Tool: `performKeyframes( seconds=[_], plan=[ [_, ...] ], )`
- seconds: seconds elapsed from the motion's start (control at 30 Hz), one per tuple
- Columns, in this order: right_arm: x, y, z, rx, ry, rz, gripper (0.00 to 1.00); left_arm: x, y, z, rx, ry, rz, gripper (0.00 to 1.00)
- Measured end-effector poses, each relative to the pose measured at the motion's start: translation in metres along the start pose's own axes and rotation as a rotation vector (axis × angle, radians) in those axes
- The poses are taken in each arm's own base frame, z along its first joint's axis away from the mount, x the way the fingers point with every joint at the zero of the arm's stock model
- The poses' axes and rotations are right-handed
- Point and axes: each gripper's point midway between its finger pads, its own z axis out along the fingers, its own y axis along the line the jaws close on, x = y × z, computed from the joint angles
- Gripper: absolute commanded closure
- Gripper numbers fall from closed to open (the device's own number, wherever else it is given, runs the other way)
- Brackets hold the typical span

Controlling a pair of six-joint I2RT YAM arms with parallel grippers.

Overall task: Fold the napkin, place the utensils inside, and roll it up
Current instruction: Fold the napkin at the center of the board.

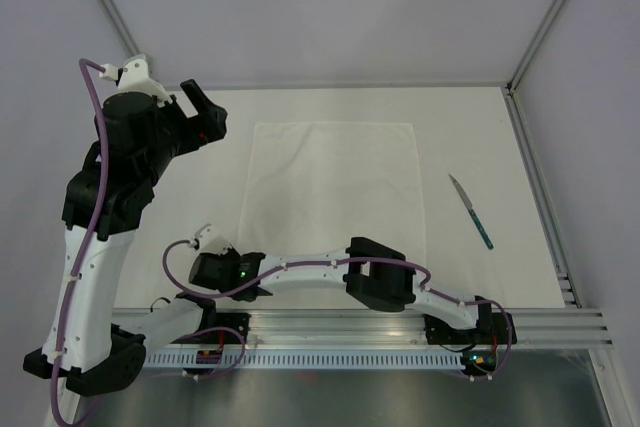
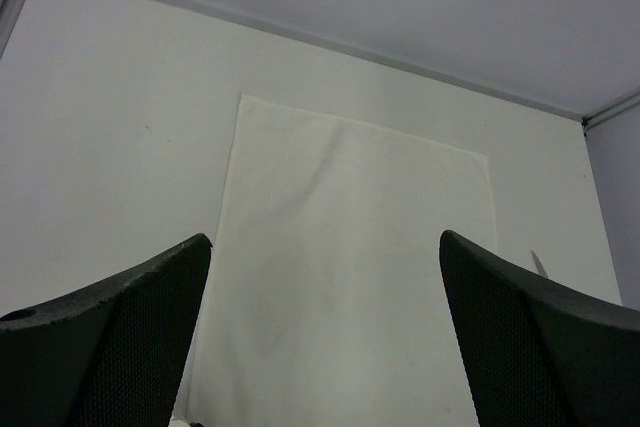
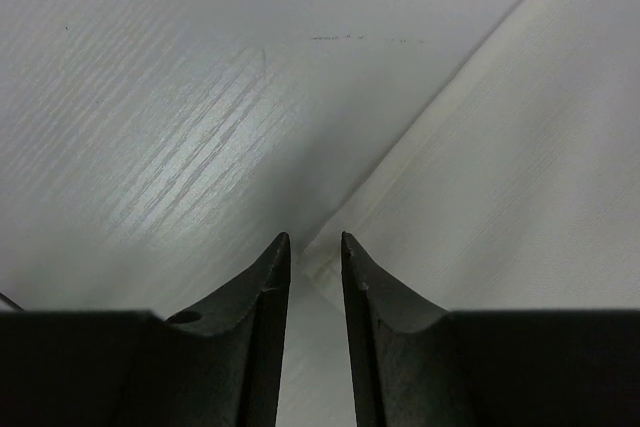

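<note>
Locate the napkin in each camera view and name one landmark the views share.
Top external: the napkin lies flat in the middle of the table.
Left wrist: it fills the centre, framed by the left gripper.
Right wrist: it covers the right side, one corner at the right gripper.
Shared landmark: the napkin's edge against the bare table.

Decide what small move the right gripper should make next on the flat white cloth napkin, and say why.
Probably close the right gripper on the near left corner of the thin white cloth napkin, ready to lift it for the first fold. The napkin lies spread flat, and its corner sits right at the gap between the narrowly parted jaws, not yet pinched.
</note>
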Motion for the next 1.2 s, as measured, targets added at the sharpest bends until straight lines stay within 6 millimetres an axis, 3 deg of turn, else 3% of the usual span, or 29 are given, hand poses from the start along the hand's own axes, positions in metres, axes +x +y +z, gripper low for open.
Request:
performKeyframes(
  seconds=[0.57,0.77,0.93,1.2],
  plan=[
    [0.006,-0.010,-0.001,-0.027,-0.006,0.131,0.66,0.004,0.000,0.007,-0.008,0.018,0.005,0.00],
    [0.005,-0.009,0.000,-0.041,-0.002,0.137,0.70,0.004,0.000,0.007,-0.009,0.018,0.005,0.00],
    [0.005,-0.008,0.000,-0.056,0.005,0.146,0.75,0.004,0.000,0.007,-0.009,0.018,0.006,0.00],
    [0.005,-0.009,0.000,-0.072,0.013,0.155,0.93,0.004,0.000,0.007,-0.009,0.018,0.006,0.00]
  ],
)
